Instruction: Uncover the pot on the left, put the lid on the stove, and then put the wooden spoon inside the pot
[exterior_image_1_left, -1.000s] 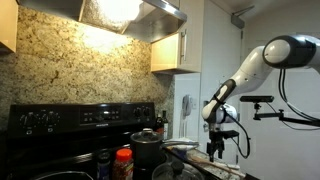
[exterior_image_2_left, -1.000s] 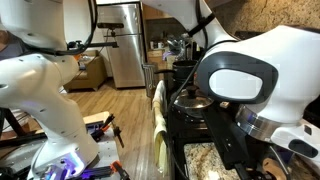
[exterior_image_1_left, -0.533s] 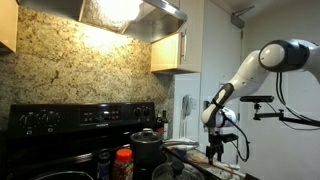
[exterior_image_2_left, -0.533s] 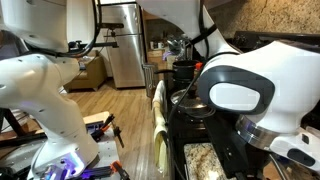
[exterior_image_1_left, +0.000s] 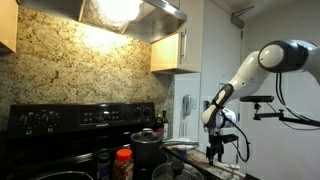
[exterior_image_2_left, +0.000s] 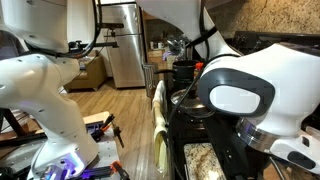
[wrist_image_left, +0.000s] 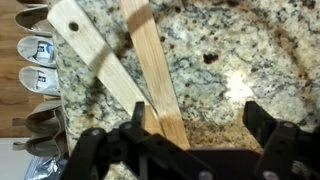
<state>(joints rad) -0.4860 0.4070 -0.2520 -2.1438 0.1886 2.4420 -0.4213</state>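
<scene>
1. The gripper (wrist_image_left: 178, 140), jaws wide apart and empty, hangs over the granite counter (wrist_image_left: 230, 60).
2. The wooden spoon (wrist_image_left: 155, 70) lies flat: handle running from top centre down between the jaws, across their closing line.
3. Another wooden utensil (wrist_image_left: 96, 55) slants beside it, upper left.

Glossy stove (exterior_image_1_left: 60, 118), matt wooden utensils (wrist_image_left: 160, 85), polished granite counter (wrist_image_left: 225, 40)
</scene>
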